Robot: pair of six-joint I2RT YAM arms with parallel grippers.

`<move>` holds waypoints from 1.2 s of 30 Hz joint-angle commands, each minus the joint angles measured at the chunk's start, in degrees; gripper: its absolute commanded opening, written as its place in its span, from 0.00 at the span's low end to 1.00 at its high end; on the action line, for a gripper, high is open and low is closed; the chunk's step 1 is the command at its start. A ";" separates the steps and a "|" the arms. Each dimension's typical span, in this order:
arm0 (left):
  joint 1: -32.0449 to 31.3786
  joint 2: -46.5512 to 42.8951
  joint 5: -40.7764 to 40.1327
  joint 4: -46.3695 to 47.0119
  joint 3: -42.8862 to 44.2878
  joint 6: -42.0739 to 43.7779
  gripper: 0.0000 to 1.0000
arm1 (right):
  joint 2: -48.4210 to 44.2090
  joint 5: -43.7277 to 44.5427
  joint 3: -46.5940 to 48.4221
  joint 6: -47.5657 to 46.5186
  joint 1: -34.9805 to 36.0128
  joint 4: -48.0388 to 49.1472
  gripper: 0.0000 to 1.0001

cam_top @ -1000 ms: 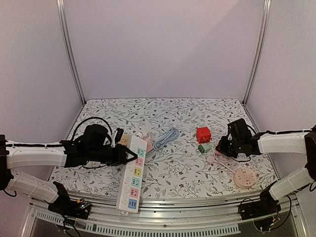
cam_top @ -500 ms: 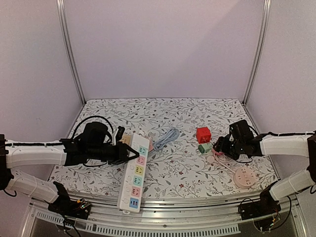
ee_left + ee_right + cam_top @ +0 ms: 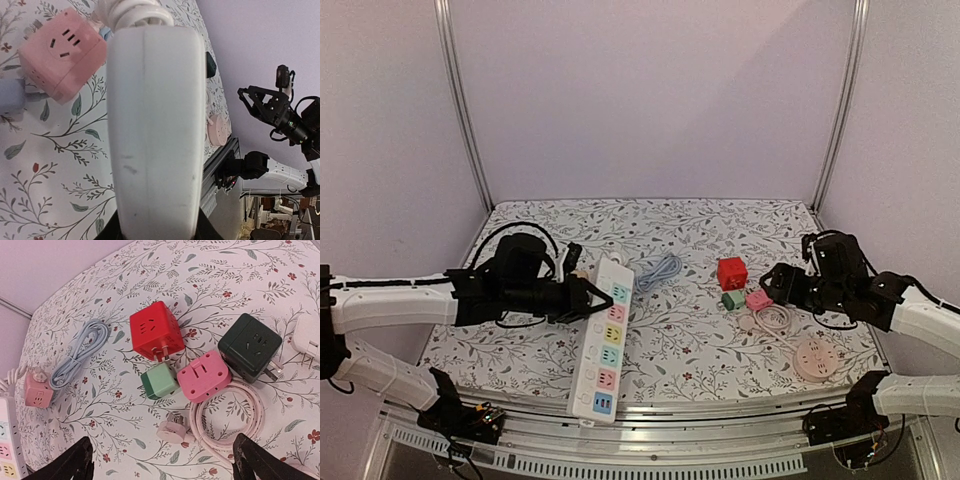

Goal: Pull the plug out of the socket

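- Top view: your left jaws grip the side of the white power strip point(image 3: 605, 338) above the tabletop point(image 3: 690, 345).
- Left wrist: the strip sits pinched between them.
- Right wrist: your right jaws gape wide, holding nothing, near the pink plug point(image 3: 203, 376).

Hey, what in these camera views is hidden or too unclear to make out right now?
- Long white power strip: its side fills the left wrist view, hiding its socket face and nearly all of the left jaws.
- White plug: cut off by the right wrist view's right edge.
- Round pink socket: too small in the top view to read; partly hidden behind the strip in the left wrist view.
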 commanded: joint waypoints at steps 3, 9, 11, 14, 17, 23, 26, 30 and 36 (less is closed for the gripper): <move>-1.99 2.88 -4.75 7.47 5.86 0.40 0.08 | -4.51 5.07 3.33 1.06 11.70 -3.10 0.99; -2.60 6.20 -6.37 10.70 7.36 -1.51 0.08 | 1.31 8.43 7.16 3.77 24.32 4.50 0.99; -2.71 6.85 -7.06 12.22 6.93 -2.46 0.08 | 6.51 9.82 10.39 4.24 28.50 6.35 0.99; -2.85 7.79 -7.33 14.64 6.38 -3.89 0.08 | 15.85 10.07 16.55 3.53 33.89 8.37 0.99; -3.06 8.51 -7.63 15.70 6.22 -4.50 0.08 | 24.06 8.52 22.62 2.06 37.60 9.64 0.99; -3.23 8.62 -7.98 17.19 5.35 -5.03 0.09 | 31.23 2.17 26.09 1.56 39.65 15.11 0.99; -3.25 8.69 -7.81 18.34 5.05 -5.38 0.09 | 34.83 0.57 27.69 1.52 39.94 14.56 0.99; -3.25 8.83 -7.64 19.52 4.70 -5.81 0.09 | 39.42 -1.73 29.56 3.35 39.99 14.07 0.99; -3.26 8.72 -7.65 20.09 4.35 -6.10 0.09 | 44.18 -1.98 31.84 4.95 40.16 12.61 0.99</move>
